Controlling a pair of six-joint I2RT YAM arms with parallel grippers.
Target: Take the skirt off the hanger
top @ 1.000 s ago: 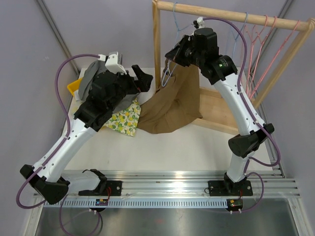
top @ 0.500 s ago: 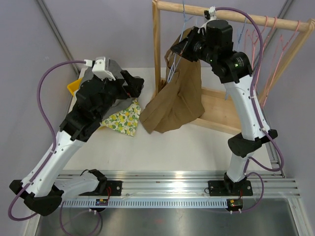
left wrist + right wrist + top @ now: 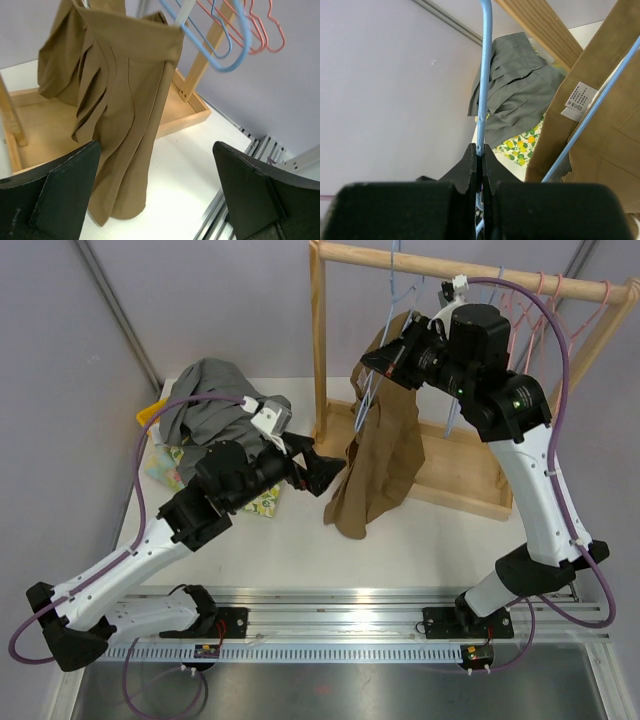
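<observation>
1. Far to the left of the wooden rack (image 3: 320, 350), a yellow bin (image 3: 148, 418) sits at the tabletop's edge. A grey pleated garment (image 3: 205, 390) is heaped over it and hides nearly all of it, so anything underneath cannot be made out.
2. A lemon-print cloth (image 3: 160, 465) lies flat between the bin and the rack, partly covered by the left arm.
3. The left fingers (image 3: 326, 476) are spread wide and grasp nothing. They sit just left of the rack and point at the skirt without touching it.
4. The brown skirt (image 3: 385, 455) hangs from a blue hanger (image 3: 391, 285) at the rack's left end, close to the left post. Its folds fall to the level of the tabletop just in front of the rack; whether the hem rests there cannot be told.
5. The rack's base is a shallow wooden tray (image 3: 470, 480), and part of the skirt hangs over its left end.
6. The right fingers (image 3: 467, 172) are clenched on the hanger's side arm, well below the rack's top bar (image 3: 480, 272). The hook runs out of view at the top, so whether it is over the bar cannot be told.
7. A sewn label (image 3: 577, 100) shows inside the skirt; its print is too small to read.
8. Pink hangers (image 3: 545, 295) hang at the bar's right end.
9. The tabletop (image 3: 400, 560) is white. A silver rail (image 3: 340, 618) in front of the rack carries both arm bases. Pale lilac walls (image 3: 230, 300) stand behind the rack.
</observation>
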